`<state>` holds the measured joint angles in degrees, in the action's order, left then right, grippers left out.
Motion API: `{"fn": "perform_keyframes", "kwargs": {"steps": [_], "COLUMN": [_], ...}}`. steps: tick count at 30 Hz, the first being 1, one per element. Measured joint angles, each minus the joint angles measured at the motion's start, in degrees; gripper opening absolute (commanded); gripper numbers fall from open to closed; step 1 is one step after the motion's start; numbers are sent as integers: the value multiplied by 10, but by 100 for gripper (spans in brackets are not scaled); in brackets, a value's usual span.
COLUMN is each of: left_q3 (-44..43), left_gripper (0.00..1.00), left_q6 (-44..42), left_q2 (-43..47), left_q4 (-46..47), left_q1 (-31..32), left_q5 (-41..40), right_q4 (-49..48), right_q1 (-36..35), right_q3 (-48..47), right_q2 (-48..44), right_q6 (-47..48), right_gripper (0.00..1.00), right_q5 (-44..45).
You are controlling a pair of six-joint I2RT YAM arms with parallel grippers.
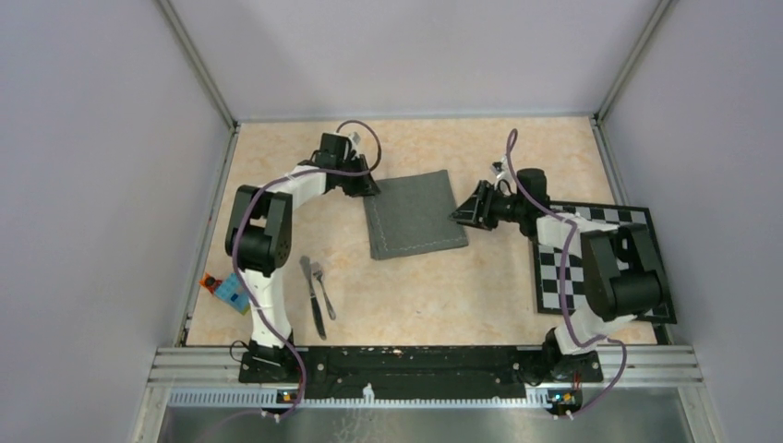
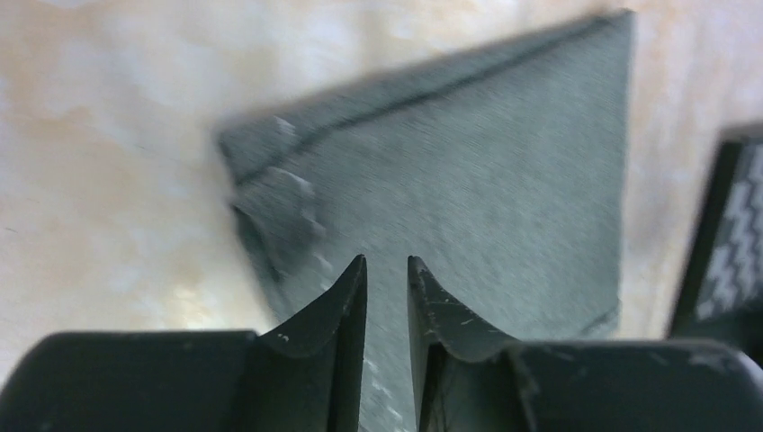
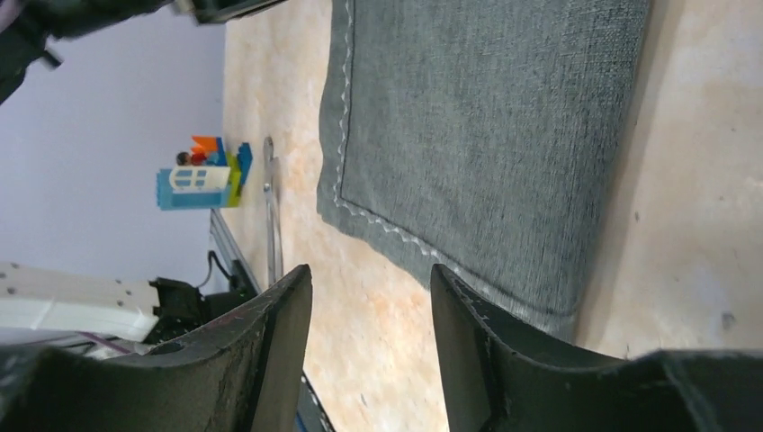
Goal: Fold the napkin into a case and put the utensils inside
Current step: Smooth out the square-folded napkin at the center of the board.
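Observation:
The dark grey napkin (image 1: pixel 413 217) lies flat on the table's middle, with a lighter stitched hem. My left gripper (image 1: pixel 372 187) is over its far-left corner. In the left wrist view its jaws (image 2: pixel 387 261) stand a narrow gap apart, with the cloth (image 2: pixel 486 171) showing between them and a rumpled corner (image 2: pixel 270 198) ahead. My right gripper (image 1: pixel 457 215) is at the napkin's right edge. Its jaws (image 3: pixel 371 268) are partly open and empty, by the cloth's corner (image 3: pixel 486 117). The knife (image 1: pixel 313 297) and fork (image 1: pixel 323 288) lie side by side at the near left.
A black-and-white checkered board (image 1: pixel 600 263) lies at the right under the right arm; its edge shows in the left wrist view (image 2: pixel 729 252). A small coloured toy block (image 1: pixel 226 291) sits at the near left edge, also in the right wrist view (image 3: pixel 202 175).

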<state>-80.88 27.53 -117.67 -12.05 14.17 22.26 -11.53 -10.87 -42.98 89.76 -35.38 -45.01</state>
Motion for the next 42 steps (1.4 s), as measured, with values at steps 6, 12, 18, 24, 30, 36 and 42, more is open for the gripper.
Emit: {"fn": "perform_keyframes", "kwargs": {"steps": [6, 12, 18, 24, 30, 36, 42], "left_q3": [79, 198, 251, 280, 290, 290, 288], "left_gripper": [42, 57, 57, 65, 65, 71, 77], "left_q6": [26, 74, 109, 113, 91, 57, 30], "left_q2": [94, 125, 127, 156, 177, 177, 185], "left_q4": [31, 103, 142, 155, 148, 129, 120], "left_q1": [50, 99, 102, 106, 107, 107, 112], "left_q5": [36, 66, 68, 53, 43, 24, 24], "right_q4": [-80, -104, -102, -121, -98, -66, 40], "right_q1": [-12, -12, -14, -14, -13, -8, -22], "right_q3": [-11, -10, 2, -3, -28, -28, -98], "right_q2": [113, 165, 136, 119, 148, 154, 151], "right_q6": [-59, -66, -57, -77, -50, -20, 21], "right_gripper": [54, 66, 69, 68, 66, 65, 71], "right_q5": [-14, -18, -10, -18, -7, 4, 45]}}
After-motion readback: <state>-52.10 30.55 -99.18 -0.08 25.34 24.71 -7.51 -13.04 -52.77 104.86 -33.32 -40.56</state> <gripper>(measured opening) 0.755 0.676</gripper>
